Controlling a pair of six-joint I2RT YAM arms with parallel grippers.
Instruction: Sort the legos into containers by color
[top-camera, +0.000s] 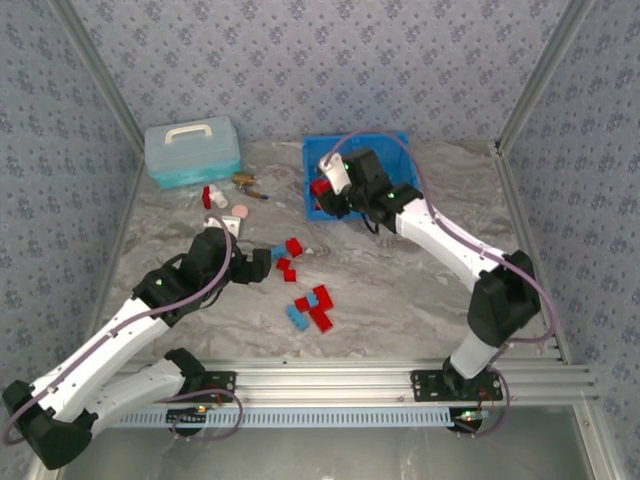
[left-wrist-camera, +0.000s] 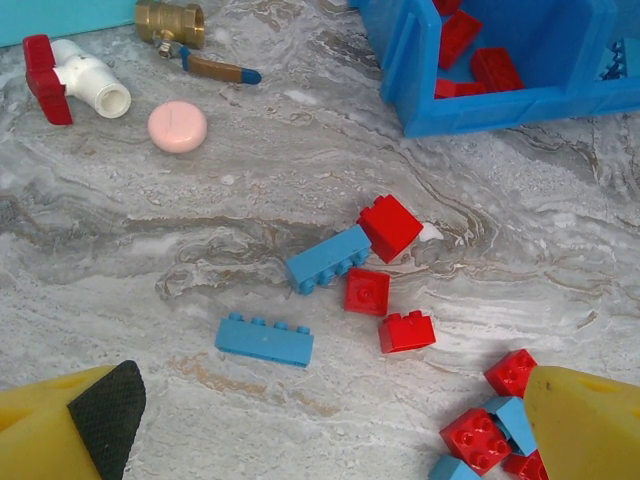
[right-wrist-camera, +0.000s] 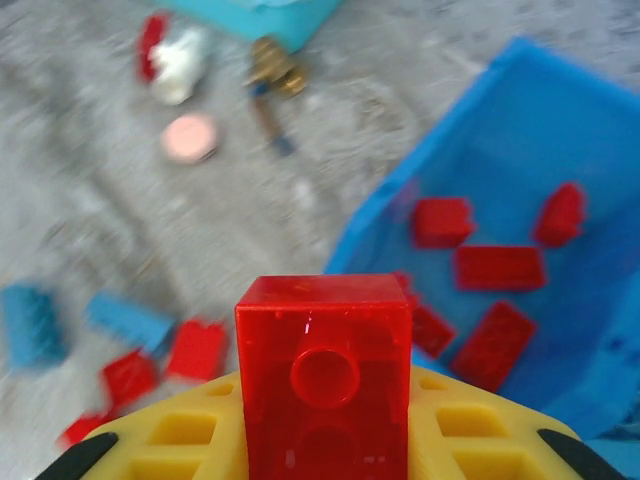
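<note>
My right gripper (right-wrist-camera: 323, 420) is shut on a bright red lego (right-wrist-camera: 323, 340) and hangs over the left rim of the blue bin (right-wrist-camera: 520, 130). Several red legos (right-wrist-camera: 498, 267) lie in the compartment below it. In the top view the held lego (top-camera: 320, 187) sits at the bin's (top-camera: 390, 150) left edge. My left gripper (left-wrist-camera: 340, 440) is open and high over the table, with bare table between its fingers (left-wrist-camera: 100, 420). Ahead of it lie a long blue lego (left-wrist-camera: 264, 340), another blue one (left-wrist-camera: 328, 258) and red ones (left-wrist-camera: 390, 226) (left-wrist-camera: 407, 331). A mixed cluster (left-wrist-camera: 478, 438) lies by the right finger.
A pale teal lidded box (top-camera: 192, 150) stands at the back left. Near it lie a red-and-white valve (left-wrist-camera: 75, 80), a brass fitting (left-wrist-camera: 170, 20) and a pink disc (left-wrist-camera: 177, 126). Patterned walls close in the table on three sides.
</note>
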